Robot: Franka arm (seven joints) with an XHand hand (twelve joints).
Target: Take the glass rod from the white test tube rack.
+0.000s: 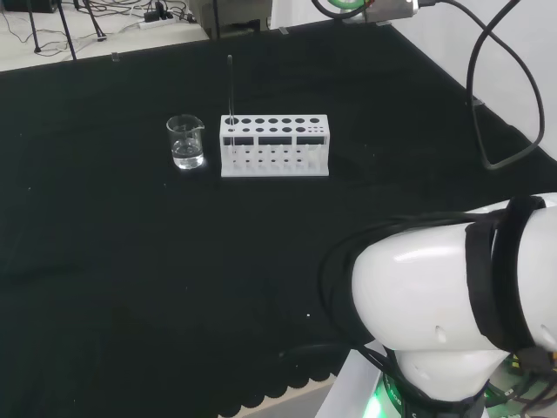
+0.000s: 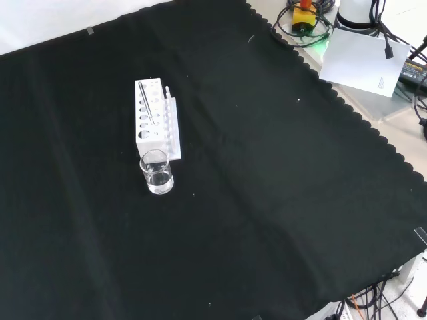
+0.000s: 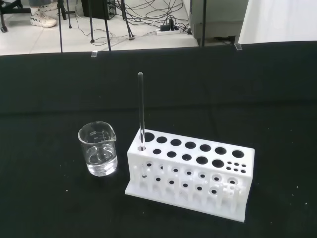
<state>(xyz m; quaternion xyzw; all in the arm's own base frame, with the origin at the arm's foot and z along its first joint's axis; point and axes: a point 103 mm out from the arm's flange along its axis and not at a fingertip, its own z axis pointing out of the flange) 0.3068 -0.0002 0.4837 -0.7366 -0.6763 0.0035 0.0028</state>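
We see the glass rod (image 3: pixel 140 106) standing upright in the end hole of the white test tube rack (image 3: pixel 190 171), the end nearest the beaker (image 3: pixel 98 155), which sits at the rack's nine o'clock in the head view. We judge the rod light, stiff, slippery and breakable, best pinched well above the rack and lifted straight up. We cannot tell the hand's state.

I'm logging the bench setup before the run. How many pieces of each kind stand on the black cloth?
Glass rod: 1, upright in an end hole of the rack
White test tube rack: 1
Clear beaker: 1, beside the rack at the rod's end
Total: 3
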